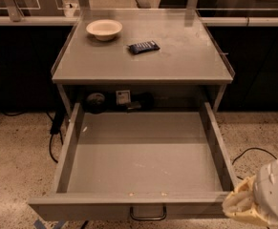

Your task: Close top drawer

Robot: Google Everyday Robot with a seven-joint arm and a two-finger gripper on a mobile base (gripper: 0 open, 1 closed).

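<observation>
Gaping top drawer, gripper at its front-right corner

Top drawer (81, 208) sticks far out of the grey cabinet (186, 61), toward the camera. A few pale specks (131, 193) on its front rim. Wire pull (148, 214) at centre of front panel, at bottom edge of view. Gripper (240, 205) sits low right, just beside the drawer's front-right corner, over speckled floor (14, 166). Gripper shut. On cabinet top: white bowl (104, 29) rear left, dark packet (144, 46) near it, not touching.

top drawer (143, 161) open below tabletop (181, 63) | gripper (242, 207) at drawer's front-right corner | bowl (104, 29) left of packet (144, 47)
</observation>
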